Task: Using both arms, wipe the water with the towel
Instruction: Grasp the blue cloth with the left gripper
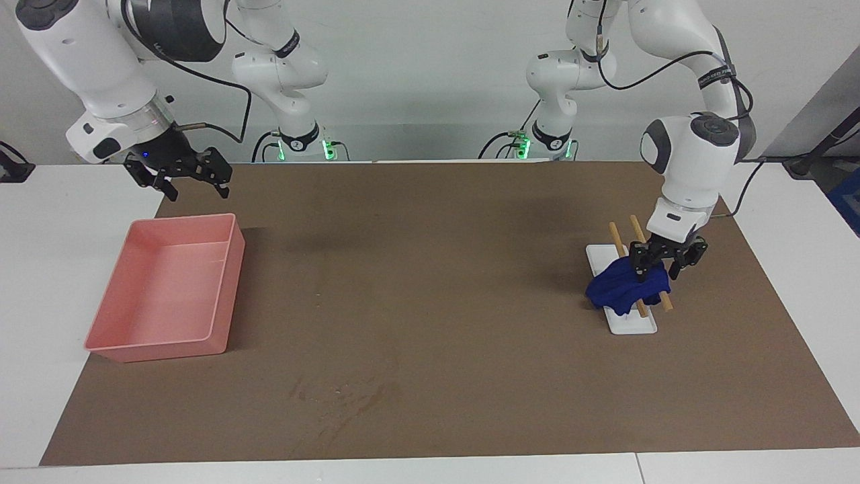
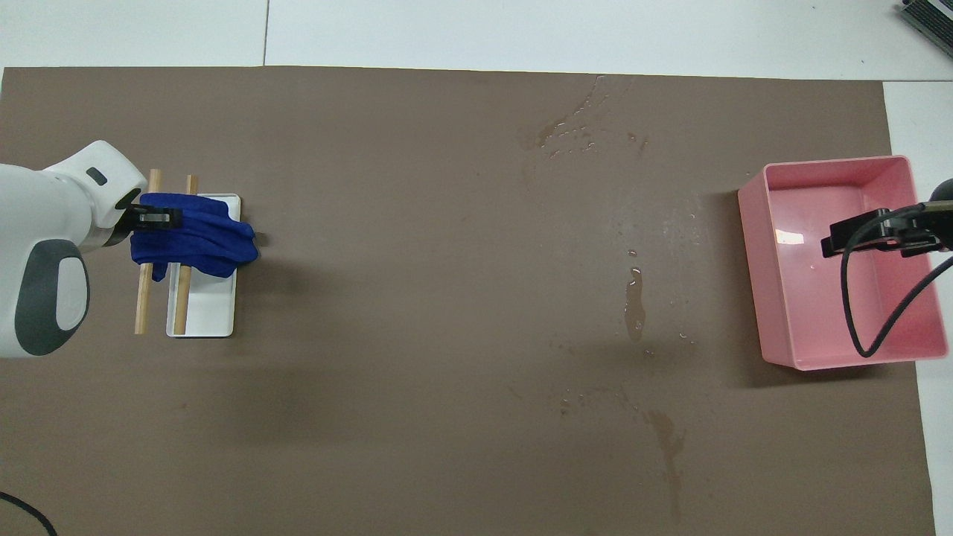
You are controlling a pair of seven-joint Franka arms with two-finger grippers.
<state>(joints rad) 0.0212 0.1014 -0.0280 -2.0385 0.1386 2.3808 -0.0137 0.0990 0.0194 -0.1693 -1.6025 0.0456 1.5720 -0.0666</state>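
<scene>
The towel (image 1: 621, 288) sat bunched across 2 wooden rods (image 1: 617, 240) over a small white tray (image 1: 635, 325), at the left arm's end of the brown mat (image 1: 437, 282) on the worktop (image 1: 40, 269). Down on it was the left end effector (image 1: 662, 267), fingers closing on the blue folds at the edge nearer the robots. The water (image 1: 342, 396) lay well apart from it, faint streaks and glints toward the mat's middle, farther from the robots than the towel. Over at the right arm's end sat the pink tray (image 1: 225, 289). The right end effector (image 1: 195, 183) hung above the inside of that tray, fingers spread wide, gripping nothing
</scene>
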